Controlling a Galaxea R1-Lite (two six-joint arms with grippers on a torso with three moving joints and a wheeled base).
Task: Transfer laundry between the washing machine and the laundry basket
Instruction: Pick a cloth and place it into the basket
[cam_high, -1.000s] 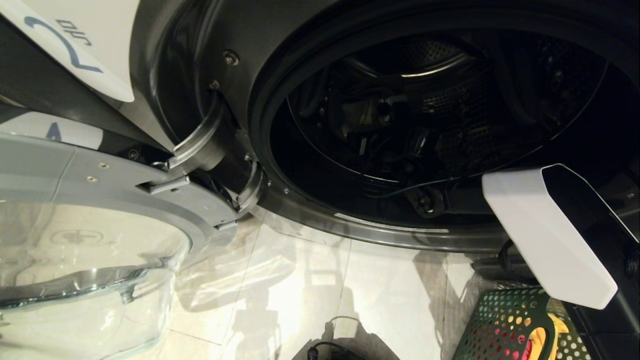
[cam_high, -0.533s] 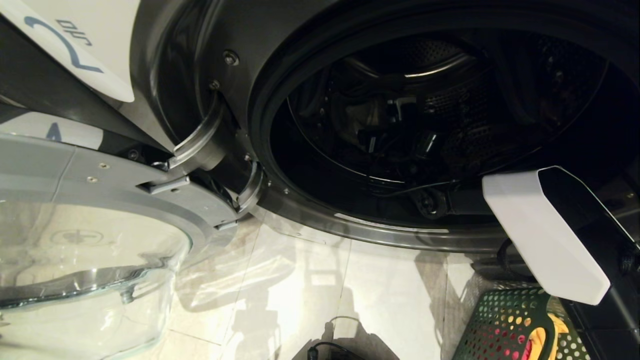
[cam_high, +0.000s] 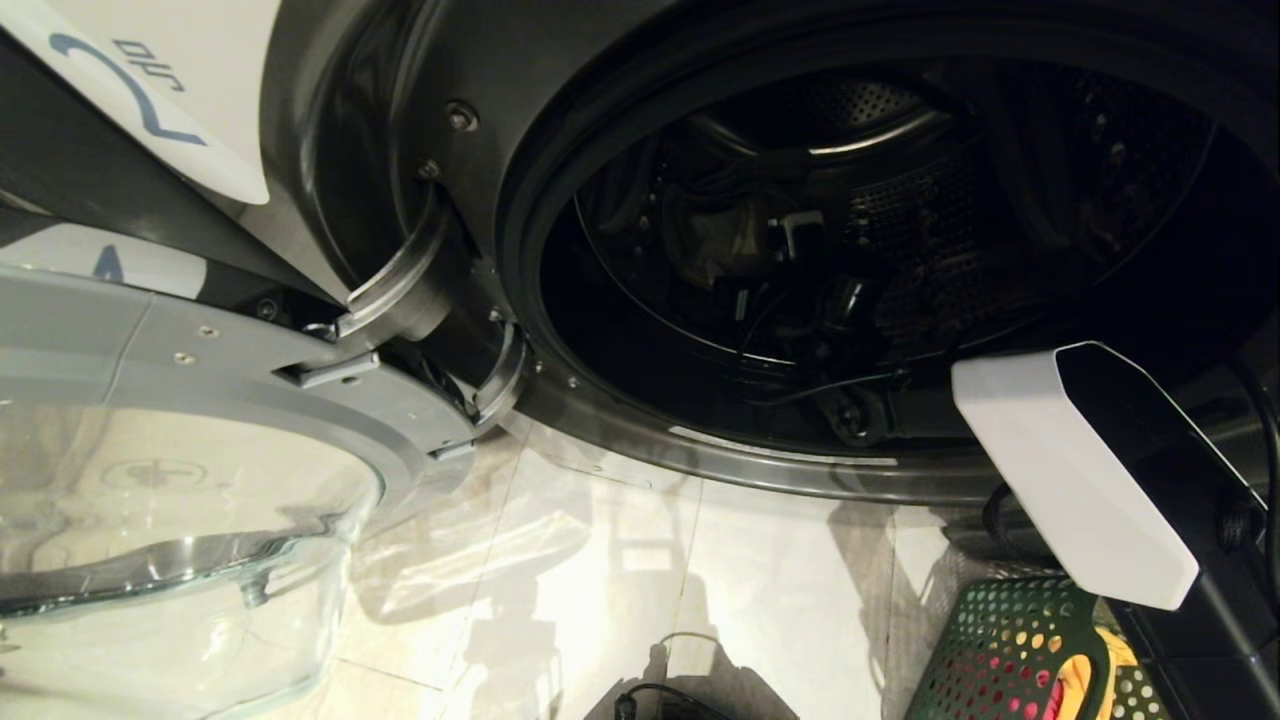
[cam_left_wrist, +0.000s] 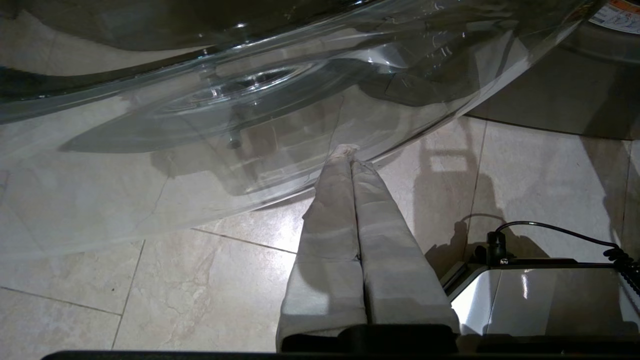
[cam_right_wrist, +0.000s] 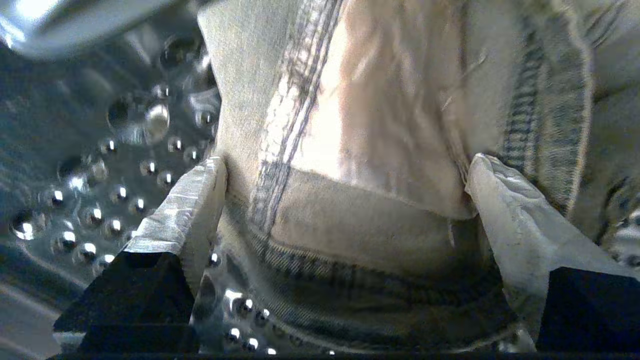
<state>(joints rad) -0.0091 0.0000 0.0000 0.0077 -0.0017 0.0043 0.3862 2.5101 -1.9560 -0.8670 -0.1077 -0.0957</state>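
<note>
Now my right gripper (cam_right_wrist: 345, 200) straddles the denim jeans (cam_right_wrist: 360, 125) inside the washing machine (cam_high: 620, 420) drum, fingers spread; next I must clench. Left gripper (cam_left_wrist: 350, 155) hangs clenched, empty.

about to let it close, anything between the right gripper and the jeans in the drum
Nothing visible. In the right wrist view the right gripper is open, with a fold of the jeans already between its fingers, on the perforated drum wall. No other garment or part covers the fold.
</note>
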